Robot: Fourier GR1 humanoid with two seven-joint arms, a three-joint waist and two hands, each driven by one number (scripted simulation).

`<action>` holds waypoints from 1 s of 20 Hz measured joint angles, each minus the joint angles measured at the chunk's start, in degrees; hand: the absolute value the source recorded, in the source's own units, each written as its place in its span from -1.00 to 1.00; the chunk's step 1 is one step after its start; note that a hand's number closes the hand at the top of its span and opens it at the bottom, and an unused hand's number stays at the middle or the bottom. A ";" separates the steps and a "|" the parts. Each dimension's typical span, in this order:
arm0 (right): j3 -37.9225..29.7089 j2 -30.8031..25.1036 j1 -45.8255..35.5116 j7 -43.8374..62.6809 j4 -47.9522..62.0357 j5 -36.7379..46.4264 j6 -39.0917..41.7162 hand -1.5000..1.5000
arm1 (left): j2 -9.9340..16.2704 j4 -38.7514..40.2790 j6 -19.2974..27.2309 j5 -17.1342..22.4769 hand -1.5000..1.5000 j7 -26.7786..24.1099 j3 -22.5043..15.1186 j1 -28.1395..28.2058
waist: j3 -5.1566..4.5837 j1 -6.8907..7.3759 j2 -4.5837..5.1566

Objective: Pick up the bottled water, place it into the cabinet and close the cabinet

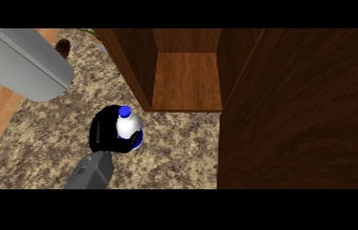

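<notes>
— Which robot hand has it?

— The one rising from the lower edge at about seven o'clock; since it sits left of middle in a view that isn't mirrored, I take it for the left robot hand (106,129). Its black fingers are curled round the bottled water (128,126), clamped on it. I can't make out the right robot hand anywhere.

— So it's picked up?

— Grasped, certainly. Whether it's clear of the surface (49,139) I can't tell from straight above. I'd judge the pick-up done or nearly so, with placing and closing both left.

— Where's the bottle relative to the cabinet?

— Just short of it. The cabinet (187,80) opens at about one o'clock from the bottle, its wooden floor bare where I can see it. The cabinet door (293,110) stands swung out, a big dark panel at three o'clock.

— And the bottle itself?

— Small, white-bodied, with a blue cap at its twelve o'clock end and a blue band lower down. The fingers hide much of its left side.

— Anything else about?

— A grey rounded object (31,66) at ten o'clock, well apart. I can't say what it is.
</notes>
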 measured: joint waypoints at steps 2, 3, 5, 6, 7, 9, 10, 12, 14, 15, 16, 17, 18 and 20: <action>0.24 0.22 -0.44 0.27 0.07 0.02 -0.23 -1.00 | -0.16 -3.52 1.10 1.80 1.00 1.61 -3.89 0.67 | 0.00 0.07 -0.04; 0.19 0.18 -0.64 0.46 0.11 0.02 -0.25 -1.00 | -0.22 -5.34 2.17 2.89 1.00 2.06 -6.25 1.27 | 0.00 0.03 -0.04; 0.00 0.08 -0.87 0.42 0.25 0.03 -0.13 -1.00 | -0.29 -9.48 4.50 5.31 1.00 3.91 -10.66 1.80 | 0.00 -0.05 -0.09; 0.00 0.02 -0.72 0.40 0.16 -0.03 -0.05 -1.00 | -0.32 -11.72 5.93 6.37 1.00 4.64 -12.83 2.18 | -0.01 -0.10 -0.10; 0.14 0.27 -0.96 0.52 0.23 0.04 -0.31 -1.00 | -0.35 -14.42 7.37 7.40 1.00 6.04 -14.66 2.21 | -0.01 -0.03 -0.11; 0.30 0.47 -1.57 0.54 0.36 0.11 -0.49 -1.00 | -0.38 -19.57 10.91 9.29 1.00 8.95 -19.16 2.53 | 0.00 -0.03 -0.12; 0.19 0.48 -1.91 0.72 0.42 0.08 -0.60 -1.00 | -0.39 -22.58 12.47 9.59 1.00 10.99 -20.76 2.86 | 0.00 0.12 -0.10; 0.15 0.49 -2.22 0.92 0.48 0.05 -0.73 -1.00 | -0.40 -28.50 16.67 10.73 1.00 14.26 -25.09 3.50 | 0.01 0.23 -0.14; 0.24 0.43 -2.80 1.38 0.58 -0.01 -0.68 -1.00 | -0.41 -33.29 21.93 11.47 1.00 17.04 -29.72 3.60 | -0.01 0.01 -0.01; 0.07 0.34 -2.95 1.39 0.60 -0.06 -0.60 -1.00 | -0.41 -35.83 24.60 11.66 1.00 18.97 -31.74 3.56 | -0.01 -0.07 0.02; 0.12 0.24 -3.05 1.63 0.58 -0.14 -0.53 -1.00 | -0.42 -38.10 27.64 11.96 1.00 20.40 -34.21 3.55 | -0.01 -0.17 0.06; 0.46 0.37 -3.06 1.94 0.48 -0.25 -0.54 -1.00 | -0.42 -40.03 30.46 11.84 1.00 22.02 -35.66 3.17 | -0.02 -0.26 0.12; 0.22 0.46 -3.21 1.86 0.57 -0.26 -0.53 -1.00 | -0.42 -41.98 33.53 11.56 1.00 23.22 -37.60 2.83 | -0.03 -0.39 0.15; 0.25 0.33 -3.19 2.49 0.38 -0.51 -0.47 -1.00 | -0.42 -45.38 38.88 10.85 1.00 26.65 -40.33 1.42 | -0.03 -0.50 0.24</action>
